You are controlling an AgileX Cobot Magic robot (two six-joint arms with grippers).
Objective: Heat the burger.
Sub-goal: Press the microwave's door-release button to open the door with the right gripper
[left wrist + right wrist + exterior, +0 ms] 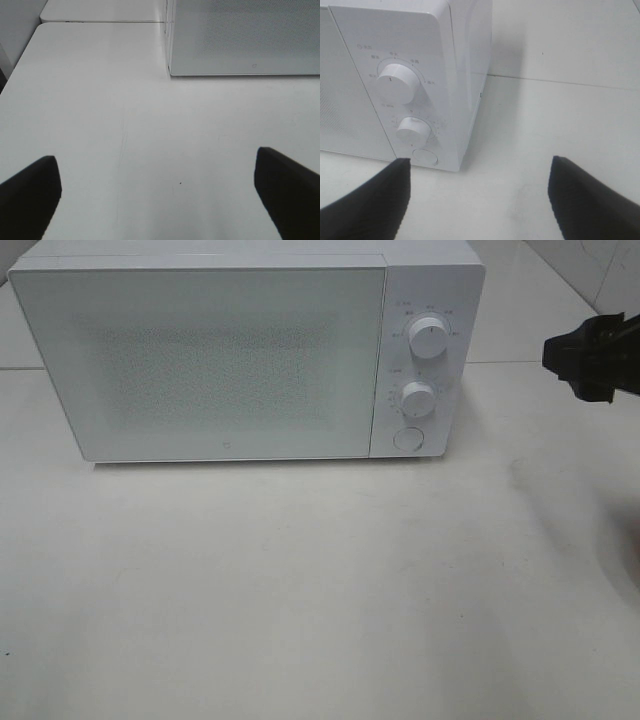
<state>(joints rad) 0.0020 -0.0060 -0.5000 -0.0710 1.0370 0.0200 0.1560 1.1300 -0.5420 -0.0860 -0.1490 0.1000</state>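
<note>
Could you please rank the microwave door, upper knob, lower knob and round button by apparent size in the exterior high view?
1. microwave door
2. upper knob
3. lower knob and round button: nearly alike, not ranked

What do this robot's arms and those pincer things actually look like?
Both arms end in matte black jaws. The left fingers and right fingers are plain wedges with blunt tips, no markings or cables visible. The high camera shows only the right arm, a blocky black end; the rest is out of view.
</note>
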